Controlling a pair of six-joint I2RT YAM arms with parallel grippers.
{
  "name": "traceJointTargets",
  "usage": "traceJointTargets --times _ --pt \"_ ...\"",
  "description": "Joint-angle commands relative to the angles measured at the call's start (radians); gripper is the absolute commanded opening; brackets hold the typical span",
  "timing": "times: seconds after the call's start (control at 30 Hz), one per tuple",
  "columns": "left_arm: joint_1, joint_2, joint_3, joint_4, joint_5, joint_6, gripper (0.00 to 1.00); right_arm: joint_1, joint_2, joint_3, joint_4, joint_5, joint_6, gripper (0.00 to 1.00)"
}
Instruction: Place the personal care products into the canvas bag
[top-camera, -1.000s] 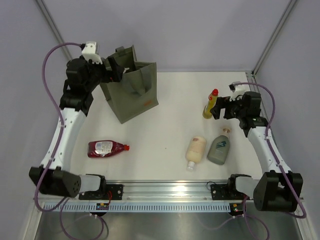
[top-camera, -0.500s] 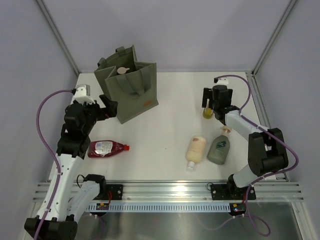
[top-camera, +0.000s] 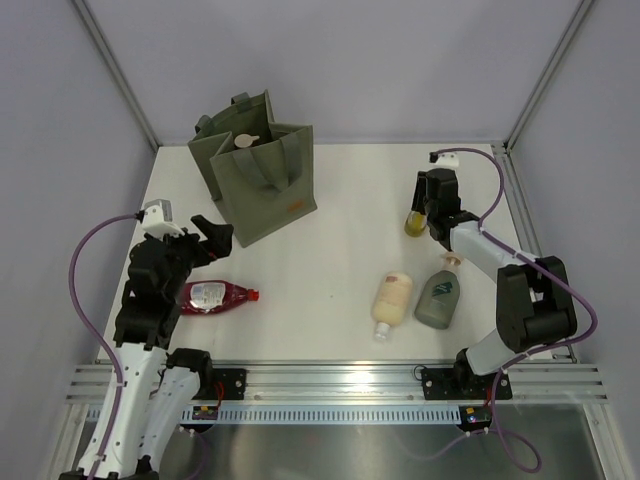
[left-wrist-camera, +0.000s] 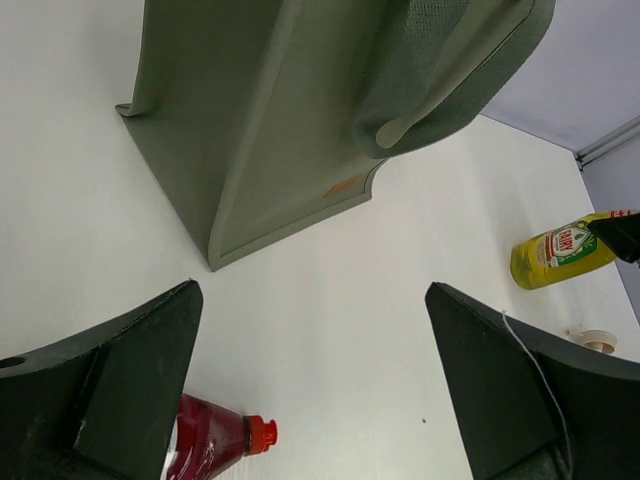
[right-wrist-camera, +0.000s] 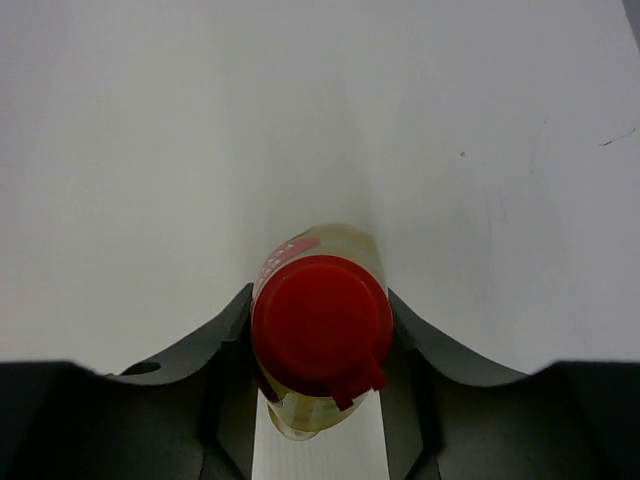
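The olive canvas bag (top-camera: 268, 190) (left-wrist-camera: 270, 120) stands upright at the back left, with a beige pump top (top-camera: 245, 141) showing inside it. My right gripper (top-camera: 424, 208) (right-wrist-camera: 320, 300) is shut on the upright yellow, red-capped bottle (top-camera: 414, 222) (right-wrist-camera: 320, 325), one finger pressed on each side below the cap. My left gripper (top-camera: 213, 235) (left-wrist-camera: 310, 300) hangs open and empty in front of the bag, above the lying dark red bottle (top-camera: 210, 296) (left-wrist-camera: 215, 450). A cream bottle (top-camera: 392, 298) and a grey-green pump bottle (top-camera: 438, 298) lie at the near right.
Metal frame posts (top-camera: 115, 75) rise at the back corners, and grey walls close in the table. A rail (top-camera: 340, 378) runs along the near edge. The yellow bottle (left-wrist-camera: 560, 255) also shows far right in the left wrist view.
My left arm has drawn back from the bag's mouth and come down toward the dark red bottle. My right gripper has moved onto the yellow bottle and shut on it.
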Motion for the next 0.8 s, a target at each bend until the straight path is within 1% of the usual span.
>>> traceJointTargets --times 0.0,0.1,0.13,0.17,0.2,0.23,0.27,0.3,0.33,0.37,0.4,0.47,0.5,0.57,0.6,0.67,0.7,0.77 --pt "0.004 -0.027 -0.017 0.021 -0.02 -0.029 0.99 0.002 -0.07 -0.009 0.126 -0.065 -0.044 0.0" --pt "0.004 -0.048 -0.026 0.007 -0.023 -0.027 0.99 -0.013 -0.137 0.008 0.147 -0.242 -0.141 0.0" --pt "0.004 -0.053 -0.032 0.006 -0.023 -0.026 0.99 -0.015 -0.145 0.046 0.109 -0.36 -0.177 0.0" --pt "0.004 -0.056 -0.035 0.001 -0.026 -0.024 0.99 -0.024 -0.132 0.113 -0.085 -0.434 -0.22 0.0" --pt "0.004 -0.059 -0.037 0.0 -0.026 -0.023 0.99 -0.038 -0.112 0.244 -0.182 -0.521 -0.234 0.0" --pt "0.004 -0.06 -0.041 0.001 -0.023 -0.021 0.99 -0.044 -0.083 0.284 -0.229 -0.663 -0.244 0.0" --pt "0.004 -0.06 -0.043 0.001 -0.023 -0.023 0.99 -0.045 -0.072 0.322 -0.304 -0.722 -0.297 0.0" --pt "0.004 -0.06 -0.046 0.001 -0.019 -0.021 0.99 -0.044 -0.06 0.401 -0.341 -0.767 -0.325 0.0" --pt "0.004 -0.06 -0.051 -0.002 -0.017 -0.023 0.99 -0.044 -0.028 0.445 -0.376 -0.836 -0.352 0.0" --pt "0.004 -0.062 -0.052 -0.004 -0.019 -0.024 0.99 -0.044 -0.012 0.489 -0.445 -0.867 -0.374 0.0" --pt "0.004 -0.064 -0.055 -0.007 -0.014 -0.027 0.99 -0.044 0.002 0.572 -0.474 -0.893 -0.389 0.0" --pt "0.004 -0.073 -0.067 -0.005 -0.014 -0.03 0.99 -0.044 0.04 0.65 -0.53 -0.945 -0.388 0.0" --pt "0.004 -0.076 -0.072 -0.004 -0.014 -0.033 0.99 -0.041 0.052 0.734 -0.551 -0.964 -0.387 0.0" --pt "0.004 -0.082 -0.081 -0.001 -0.011 -0.035 0.99 -0.018 0.089 0.816 -0.591 -0.988 -0.38 0.0" --pt "0.004 -0.082 -0.081 -0.001 -0.011 -0.035 0.99 -0.004 0.103 0.915 -0.611 -0.996 -0.38 0.0" --pt "0.004 -0.082 -0.078 -0.002 -0.008 -0.036 0.99 0.054 0.154 1.035 -0.666 -1.01 -0.368 0.0" --pt "0.004 -0.085 -0.077 -0.004 -0.006 -0.038 0.99 0.077 0.172 1.168 -0.685 -0.999 -0.37 0.0" --pt "0.004 -0.087 -0.074 -0.01 -0.006 -0.044 0.99 0.141 0.246 1.313 -0.709 -0.994 -0.341 0.0"
